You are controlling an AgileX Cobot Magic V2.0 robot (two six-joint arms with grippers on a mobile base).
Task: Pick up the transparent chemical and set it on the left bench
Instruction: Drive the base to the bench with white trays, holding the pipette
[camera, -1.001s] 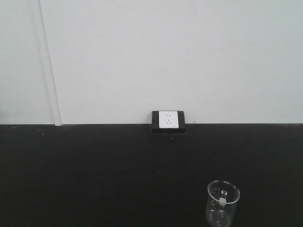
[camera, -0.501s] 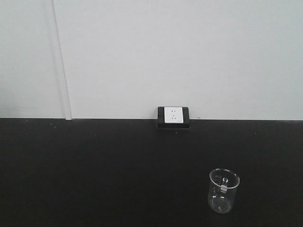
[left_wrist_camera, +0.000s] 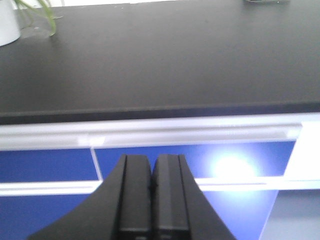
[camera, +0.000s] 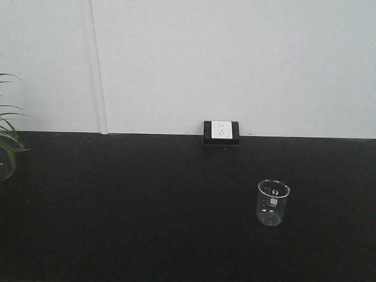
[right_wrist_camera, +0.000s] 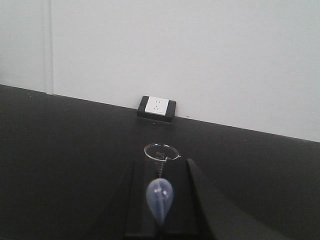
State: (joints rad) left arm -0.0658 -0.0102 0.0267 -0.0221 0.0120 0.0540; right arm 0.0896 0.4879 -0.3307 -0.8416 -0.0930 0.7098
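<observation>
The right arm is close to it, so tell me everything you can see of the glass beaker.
The beaker is clear glass, cylindrical, open-topped with a small pour lip, white printed graduations and a white patch on its side. It looks empty. It stands upright on the black bench, nearer than the wall socket and to its right, touching only the bench. In the right wrist view it sits beyond the fingers, its base hidden behind the blurred whitish bulb of the transparent chemical.

Black bench (camera: 147, 205); clear beaker (camera: 273, 203), white markings; transparent chemical (right_wrist_camera: 160, 197), bluish-white; blue cabinet fronts (left_wrist_camera: 50, 165)
</observation>
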